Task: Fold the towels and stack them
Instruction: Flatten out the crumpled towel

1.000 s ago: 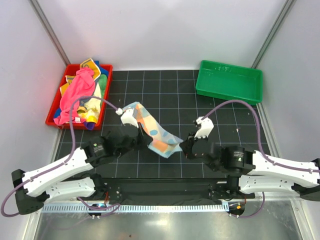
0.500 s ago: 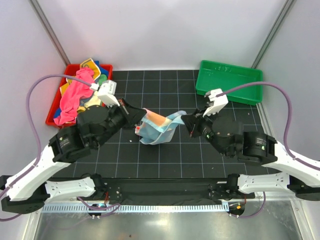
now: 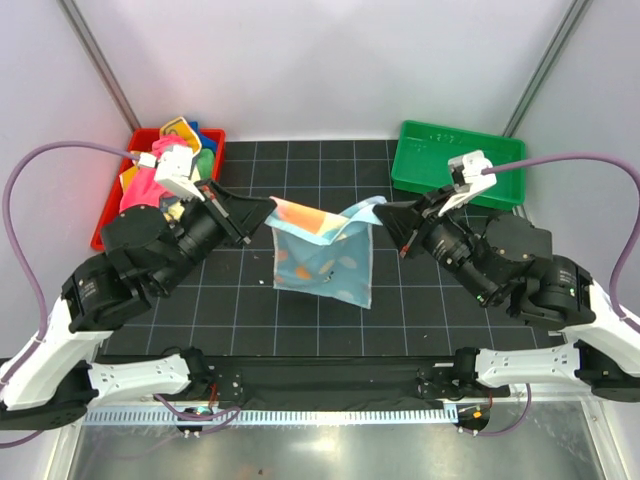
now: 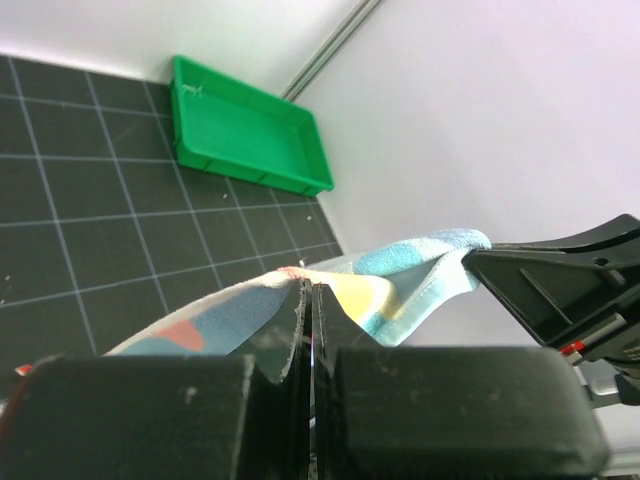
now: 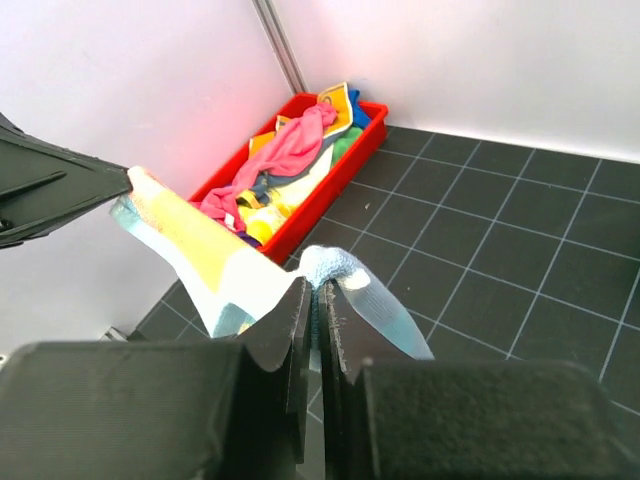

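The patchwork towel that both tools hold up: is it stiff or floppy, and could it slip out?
Likely floppy: the towel sags between the left tool and right tool and hangs down. Probably light: two pinched corners carry it. It might slip, as each grip is small.

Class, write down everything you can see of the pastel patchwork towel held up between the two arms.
The pastel patchwork towel, soft blue cloth with orange and yellow patches, hangs spread above the black gridded mat. The left gripper pinches one top corner, the right gripper the other; the top edge sags between them.
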You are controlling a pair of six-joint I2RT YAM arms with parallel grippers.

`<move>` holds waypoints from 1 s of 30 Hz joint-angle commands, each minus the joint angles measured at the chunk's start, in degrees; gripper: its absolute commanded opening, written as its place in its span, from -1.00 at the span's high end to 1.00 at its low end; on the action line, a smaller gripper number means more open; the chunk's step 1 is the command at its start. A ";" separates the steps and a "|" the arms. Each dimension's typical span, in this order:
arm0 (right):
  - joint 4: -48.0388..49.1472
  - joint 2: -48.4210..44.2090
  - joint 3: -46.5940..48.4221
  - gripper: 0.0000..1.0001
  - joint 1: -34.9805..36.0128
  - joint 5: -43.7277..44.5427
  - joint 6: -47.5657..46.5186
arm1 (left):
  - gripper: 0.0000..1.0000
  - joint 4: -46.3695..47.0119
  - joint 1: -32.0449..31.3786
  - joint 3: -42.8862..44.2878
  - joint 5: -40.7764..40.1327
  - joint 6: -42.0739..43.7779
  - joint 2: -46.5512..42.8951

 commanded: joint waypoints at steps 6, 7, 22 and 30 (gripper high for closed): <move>0.85 1.88 4.30 0.94 -0.13 0.27 -1.67 | 1.00 3.37 -0.18 2.09 -2.41 -1.81 -0.16; 1.20 1.97 3.77 0.94 -0.13 2.11 -1.76 | 1.00 3.89 -0.18 0.43 -3.65 -2.17 -0.86; 18.58 22.51 -7.40 0.98 -41.51 -37.58 5.62 | 0.99 20.23 30.47 -11.01 14.15 -6.21 14.67; 24.75 47.02 3.84 0.98 -54.96 -48.05 9.66 | 1.00 32.54 44.89 -1.80 32.78 -6.39 40.30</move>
